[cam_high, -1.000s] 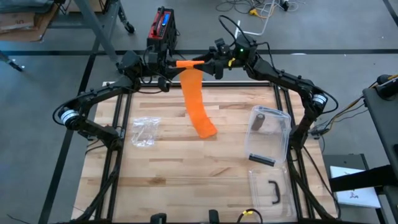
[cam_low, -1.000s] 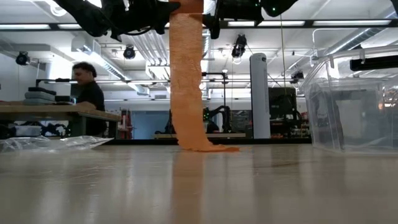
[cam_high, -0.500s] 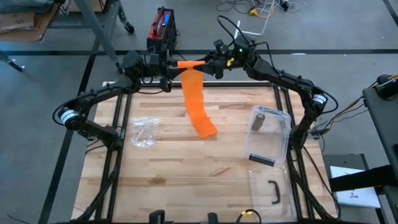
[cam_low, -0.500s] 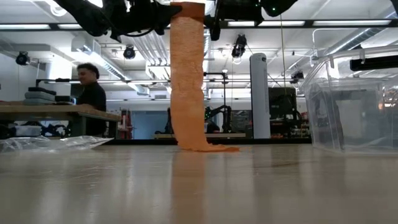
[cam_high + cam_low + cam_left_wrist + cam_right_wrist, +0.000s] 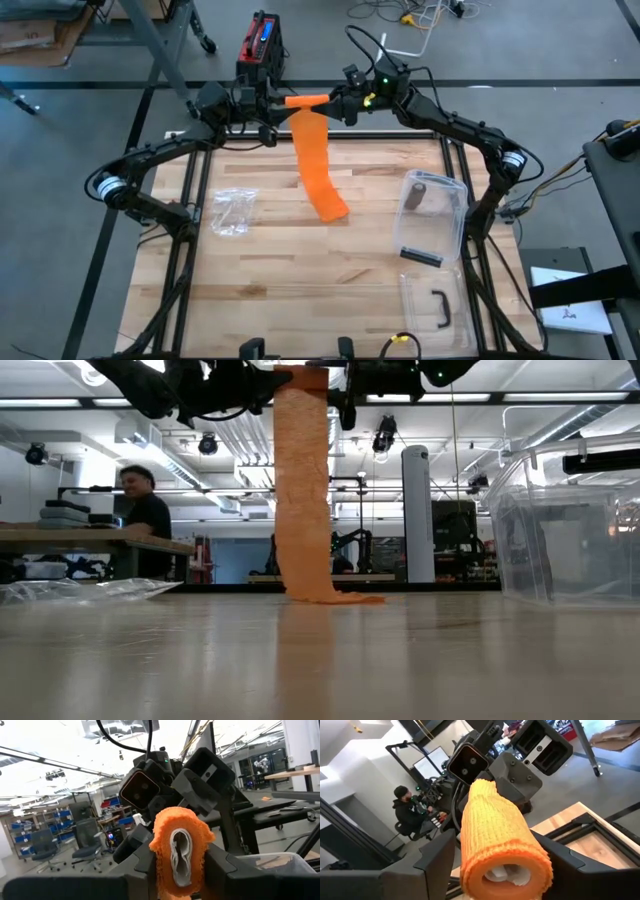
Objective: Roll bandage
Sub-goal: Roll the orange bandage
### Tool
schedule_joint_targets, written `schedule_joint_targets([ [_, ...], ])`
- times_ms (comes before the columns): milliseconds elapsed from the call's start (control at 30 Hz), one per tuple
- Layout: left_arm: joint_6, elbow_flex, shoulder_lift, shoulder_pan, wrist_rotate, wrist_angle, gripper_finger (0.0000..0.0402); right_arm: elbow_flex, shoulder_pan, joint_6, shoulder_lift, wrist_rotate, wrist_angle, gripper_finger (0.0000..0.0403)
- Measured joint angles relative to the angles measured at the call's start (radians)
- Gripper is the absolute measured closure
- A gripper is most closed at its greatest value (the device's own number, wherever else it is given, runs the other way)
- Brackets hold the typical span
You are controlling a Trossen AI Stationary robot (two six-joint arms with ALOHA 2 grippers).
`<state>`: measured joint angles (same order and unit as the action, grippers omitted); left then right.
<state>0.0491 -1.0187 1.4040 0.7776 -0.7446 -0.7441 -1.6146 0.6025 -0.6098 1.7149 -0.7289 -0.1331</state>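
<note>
An orange bandage roll [image 5: 303, 101] is held level, high above the table's far edge. Its loose strip [image 5: 314, 160] hangs down, and the strip's lower end [image 5: 331, 210] lies on the wood. My left gripper [image 5: 278, 104] comes from the left and is shut on the roll's left end [image 5: 180, 845]. My right gripper [image 5: 335, 100] comes from the right. Its two fingers [image 5: 437, 862] stand close on either side of the roll's right end [image 5: 500, 845], which keeps its round shape. I cannot tell whether they touch it. My left gripper pinches the roll's left end [image 5: 162, 862] between its two fingers [image 5: 140, 875]; the pale core looks pressed to an oval. The fingers reach in about level from the table's left, along the roll's axis. The roll is clear of the table, with its strip hanging below.
A crumpled clear plastic bag [image 5: 232, 210] lies at the table's left. A clear plastic box [image 5: 432, 218] with dark items stands at the right, its lid [image 5: 430, 300] nearer the front edge. A person [image 5: 142, 510] sits in the room beyond.
Both grippers have stayed in place at the roll. The roll has turned a little about its own length. The hanging strip and its end on the table stay where they were.
</note>
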Motion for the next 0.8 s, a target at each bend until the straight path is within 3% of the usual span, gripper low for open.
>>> schedule_joint_targets([
  [400,0.020,0.000,0.000,0.000,-0.004,0.017,0.0295,0.000,0.000,0.034,0.000,0.016,-0.002,0.0205],
  [567,-0.125,0.000,0.000,0.000,-0.004,0.020,0.0273,0.000,0.000,0.095,0.001,0.044,-0.013,0.0245],
  [800,-0.154,0.000,0.000,0.000,-0.005,0.022,0.0222,0.000,0.000,0.178,0.001,0.052,-0.025,0.0292],
])
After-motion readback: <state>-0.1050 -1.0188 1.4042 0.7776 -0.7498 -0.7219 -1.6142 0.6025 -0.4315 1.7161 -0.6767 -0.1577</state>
